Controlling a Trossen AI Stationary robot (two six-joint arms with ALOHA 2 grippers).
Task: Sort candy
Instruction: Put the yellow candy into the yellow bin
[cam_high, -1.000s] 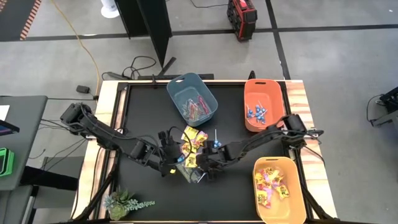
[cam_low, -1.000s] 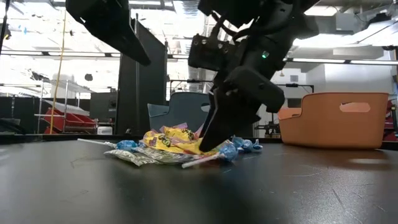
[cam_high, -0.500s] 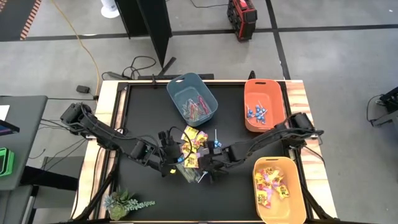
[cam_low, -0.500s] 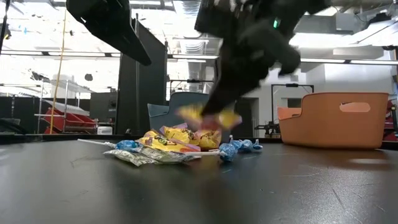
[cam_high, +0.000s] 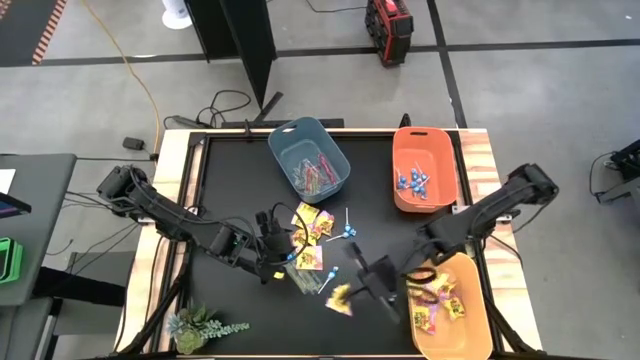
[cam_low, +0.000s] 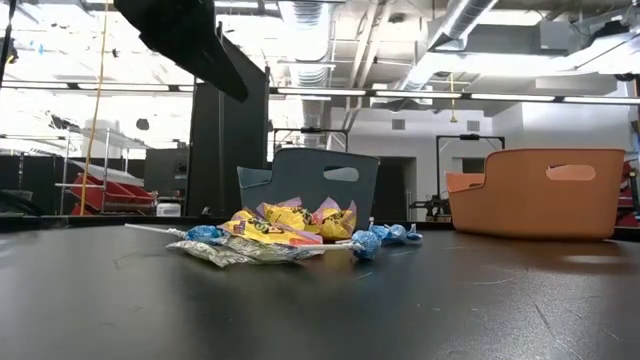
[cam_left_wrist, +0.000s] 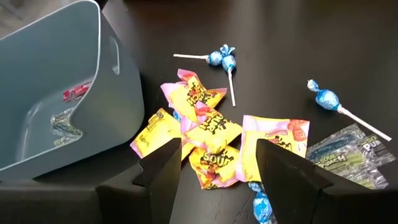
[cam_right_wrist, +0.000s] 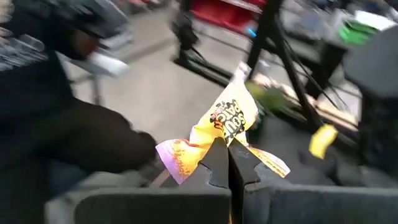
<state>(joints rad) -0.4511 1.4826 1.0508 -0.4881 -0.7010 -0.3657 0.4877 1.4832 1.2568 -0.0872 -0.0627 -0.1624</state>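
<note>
The sorting is partly done: all three bins (cam_high: 425, 168) hold some candy, the right gripper (cam_high: 345, 295) pinches a yellow packet (cam_right_wrist: 233, 118) above the table, and the pile (cam_high: 308, 240) (packets, lollipops) waits below the spread left gripper (cam_left_wrist: 217, 165).

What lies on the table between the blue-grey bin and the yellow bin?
In the high view, between the blue-grey bin and the yellow bin: two blue lollipops and the edge of the candy pile.

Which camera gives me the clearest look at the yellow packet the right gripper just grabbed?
The right wrist view: the yellow packet is pinched in the shut right gripper. The high view shows it only blurred; the low and left wrist views miss it.
</note>
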